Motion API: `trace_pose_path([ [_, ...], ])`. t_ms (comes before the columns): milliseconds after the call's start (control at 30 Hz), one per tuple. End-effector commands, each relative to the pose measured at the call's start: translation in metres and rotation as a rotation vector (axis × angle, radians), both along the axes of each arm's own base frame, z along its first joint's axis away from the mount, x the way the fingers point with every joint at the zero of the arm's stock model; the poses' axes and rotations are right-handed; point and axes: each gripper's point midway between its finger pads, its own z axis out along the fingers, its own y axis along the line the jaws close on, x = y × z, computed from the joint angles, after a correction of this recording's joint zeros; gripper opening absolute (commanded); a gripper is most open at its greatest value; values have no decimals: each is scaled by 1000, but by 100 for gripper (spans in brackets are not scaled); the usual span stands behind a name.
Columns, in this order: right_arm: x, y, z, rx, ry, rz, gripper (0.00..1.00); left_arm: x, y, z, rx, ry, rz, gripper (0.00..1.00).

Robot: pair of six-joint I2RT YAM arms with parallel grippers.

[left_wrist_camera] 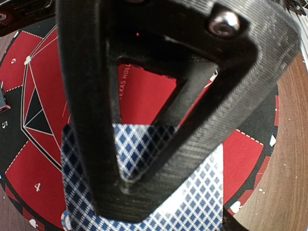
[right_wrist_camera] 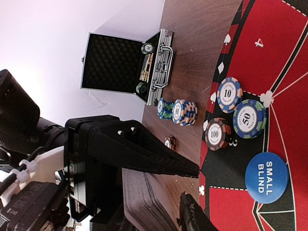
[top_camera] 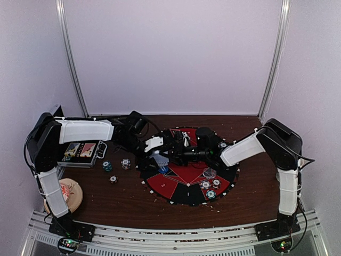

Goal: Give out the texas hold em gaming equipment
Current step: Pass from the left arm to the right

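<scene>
**A:** Nearest first, at the mat's (top_camera: 176,198) near rim. The overhead gives us three chips (top_camera: 211,194) bunched on the right sector, with a clear disc (top_camera: 209,173) just beyond. Only that view shows them.

**B:** Noted. Both arms meet at mid-mat. The left gripper (top_camera: 160,154) pinches the playing cards (top_camera: 160,160), which fan out below it over the mat's left half.

**A:** The left wrist view adds the detail. We see blue-check backs passing behind one black finger (left_wrist_camera: 96,144), and red felt beyond lettered TEXAS HOLD. We see just that one finger there.

**B:** On the right gripper (right_wrist_camera: 190,183), the tips stand apart. What we take for the cards' edges sits in the gap, back toward the palm. We cannot tell whether the fingers press on them.

**A:** Only the right wrist view lets us read the markings past those tips. A blue disc (right_wrist_camera: 266,177) marked SMALL BLIND lies on the mat, apart from the fingers. Beyond it a 100 chip (right_wrist_camera: 218,134), a 50 chip (right_wrist_camera: 250,118) and a 10 chip (right_wrist_camera: 229,94) sit close together at the mat's edge.

**B:** Farther out, on the bare wood table (top_camera: 133,200), there is a single chip (right_wrist_camera: 169,142). After it come two chip stacks (right_wrist_camera: 185,112), side by side and well apart from both grippers.

**A:** Farthest is the metal case (right_wrist_camera: 115,62). It is open with the foam lid raised, and there are chips inside.
</scene>
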Motion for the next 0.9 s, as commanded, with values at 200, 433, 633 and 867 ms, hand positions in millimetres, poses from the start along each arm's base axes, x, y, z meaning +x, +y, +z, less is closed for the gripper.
trace_pose_path([
  [200,-8,23,5,52,-4,61,4,0,-5,8,-35,-11,-4,26],
  [433,-5,20,9,50,-1,33,0,-4,-1,4,-27,-19,-14,73],
  [633,-6,7,11,35,4,-9,0,-17,3,2,-43,-21,-59,98],
  [867,-12,-4,10,8,9,-22,0,-29,2,-1,-75,-6,-117,98],
])
